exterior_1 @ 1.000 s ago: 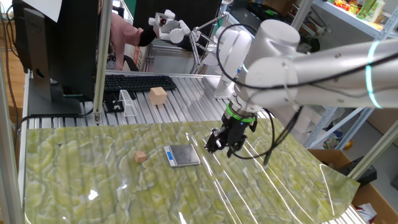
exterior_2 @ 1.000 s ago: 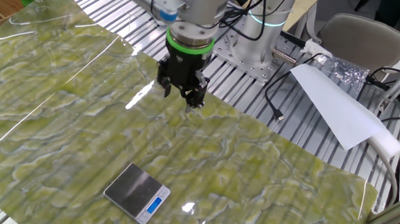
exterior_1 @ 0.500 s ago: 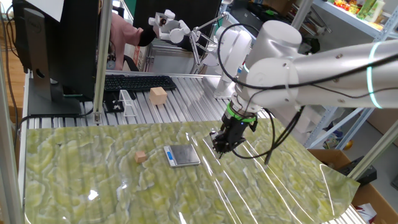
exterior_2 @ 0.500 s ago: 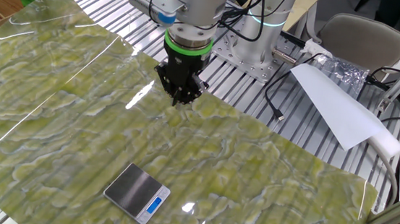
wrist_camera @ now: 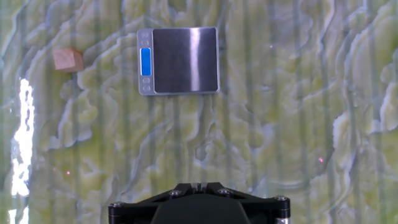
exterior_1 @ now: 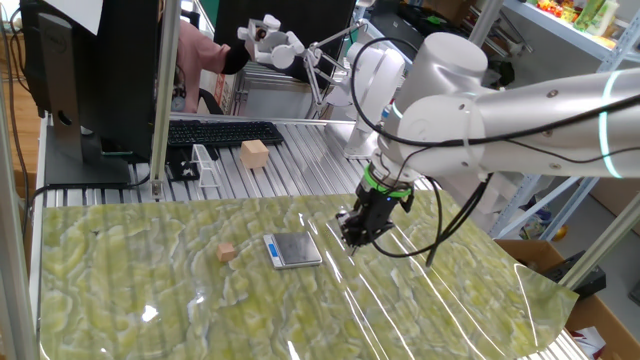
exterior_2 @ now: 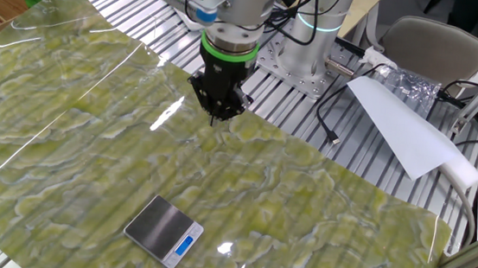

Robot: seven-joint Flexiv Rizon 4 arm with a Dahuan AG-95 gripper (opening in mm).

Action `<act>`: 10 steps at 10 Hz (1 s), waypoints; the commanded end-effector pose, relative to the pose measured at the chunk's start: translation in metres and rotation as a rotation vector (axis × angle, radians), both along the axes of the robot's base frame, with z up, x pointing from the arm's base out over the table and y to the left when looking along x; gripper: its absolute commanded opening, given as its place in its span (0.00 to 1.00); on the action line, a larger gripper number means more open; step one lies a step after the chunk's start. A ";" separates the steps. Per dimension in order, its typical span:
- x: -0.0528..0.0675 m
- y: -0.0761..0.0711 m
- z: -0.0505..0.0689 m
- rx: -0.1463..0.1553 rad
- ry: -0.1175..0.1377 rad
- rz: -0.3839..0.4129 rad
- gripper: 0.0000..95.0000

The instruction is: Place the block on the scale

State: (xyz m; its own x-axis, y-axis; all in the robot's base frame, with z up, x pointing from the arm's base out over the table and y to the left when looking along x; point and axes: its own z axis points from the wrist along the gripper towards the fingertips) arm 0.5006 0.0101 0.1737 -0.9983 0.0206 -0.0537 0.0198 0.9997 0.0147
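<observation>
1. One mat [exterior_1: 150, 260] covers the table: glossy green marbled sheet with glare, so depth may read badly.
2. Gripper [exterior_1: 356, 232] hangs above the mat, well clear of both parts, fingers pinched together, holding nothing. Open before descending.
3. Scale [wrist_camera: 179, 60]: flat square, brushed dark metal plate, blue strip facing the block.
4. Block [wrist_camera: 67, 60]: tiny tan wooden cube on the mat near the scale. Square the fingers to its flat faces.

We see the white arm [exterior_1: 470, 75] reaching in over the table, wrist with a green ring [exterior_2: 229, 51] angled downward. The black gripper [exterior_1: 357, 232] hangs well above the surface — fingers drawn together, nothing between them, tips pointing down.
</observation>
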 end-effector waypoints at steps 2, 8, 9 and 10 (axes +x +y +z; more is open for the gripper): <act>-0.001 0.004 0.002 0.001 -0.006 0.009 0.00; 0.009 0.026 0.007 -0.001 -0.006 0.019 0.00; 0.009 0.030 0.006 -0.001 -0.007 0.011 0.00; 0.009 0.036 0.005 0.000 -0.007 0.001 0.00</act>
